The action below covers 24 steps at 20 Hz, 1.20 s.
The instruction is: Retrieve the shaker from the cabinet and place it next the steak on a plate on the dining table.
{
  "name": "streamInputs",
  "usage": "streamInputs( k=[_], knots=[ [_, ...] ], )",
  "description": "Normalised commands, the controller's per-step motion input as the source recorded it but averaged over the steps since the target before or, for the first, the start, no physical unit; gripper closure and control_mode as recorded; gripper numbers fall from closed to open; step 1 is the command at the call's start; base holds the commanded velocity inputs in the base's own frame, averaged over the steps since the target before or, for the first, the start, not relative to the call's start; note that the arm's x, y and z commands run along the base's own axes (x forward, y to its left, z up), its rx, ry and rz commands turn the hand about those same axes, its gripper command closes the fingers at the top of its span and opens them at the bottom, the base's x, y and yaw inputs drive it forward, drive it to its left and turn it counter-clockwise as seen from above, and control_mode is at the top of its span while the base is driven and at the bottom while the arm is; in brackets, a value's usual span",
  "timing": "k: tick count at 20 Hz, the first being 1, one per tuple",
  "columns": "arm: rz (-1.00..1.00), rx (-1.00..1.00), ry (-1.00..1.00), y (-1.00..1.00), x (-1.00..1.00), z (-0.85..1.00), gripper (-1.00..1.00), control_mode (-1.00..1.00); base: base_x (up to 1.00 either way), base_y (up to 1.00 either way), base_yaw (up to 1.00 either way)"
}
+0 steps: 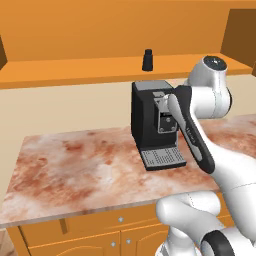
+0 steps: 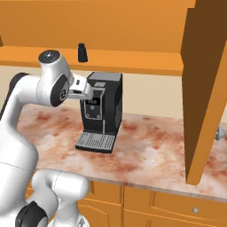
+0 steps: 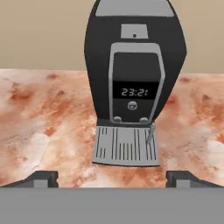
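Two-finger gripper [image 3: 112, 177] on the white arm has its small dark fingertips [image 3: 41, 178] set wide apart at the bottom of the hand view, jaws fully spread, nothing between them. In the base views the hand is mostly hidden behind the arm's own links, held up in front of the big black coffee machine with a silver front panel and grey drip tray [image 1: 154, 122], close to its face. Straight ahead of the gripper in the hand view that coffee machine [image 3: 133, 70] stands upright on the reddish-brown marbled stone counter [image 3: 48, 118], its display reading 23:21, its ribbed drip tray [image 3: 126, 146] nearest the fingertips, not touching them. Small black tapered cylindrical shaker with a narrower cap [image 1: 147, 60] stands upright on the open shelf of the orange wooden wall cabinet [image 1: 75, 70], above the gripper and behind it, past the top of the coffee machine, well apart from the fingers. From the right base view the shaker [image 2: 82, 52] sits on the shelf edge [image 2: 133, 62] up and slightly left of the coffee machine [image 2: 103, 108], just right of the arm's round grey-capped joint in the picture. Marbled counter [image 1: 75, 165] runs below the gripper on both sides, with orange lower drawers with small knobs [image 1: 120, 225] under it. A tall orange cabinet side panel [image 2: 206, 88] stands well to the right of the gripper, with a small grey object [image 2: 220, 133] by its far edge, too cut off to identify.
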Motion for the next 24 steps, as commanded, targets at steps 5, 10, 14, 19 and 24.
streamInputs(
  k=[5,10,14,19,24],
  knots=[
    [0.00,0.00,-0.31,0.02,-0.12,0.60,-1.00,-1.00,0.00,0.00,0.00],
    [0.00,0.00,-0.19,0.04,0.00,0.63,-1.00,-1.00,0.00,0.00,0.00],
    [0.00,0.00,-0.08,0.16,0.00,0.57,-1.00,-1.00,0.00,0.00,0.00],
    [0.00,0.00,-0.01,0.21,0.01,0.49,-1.00,-1.00,0.00,0.00,0.00],
    [0.00,0.00,0.00,0.10,0.03,0.38,-1.00,-1.00,0.00,0.00,0.00]
  ],
)
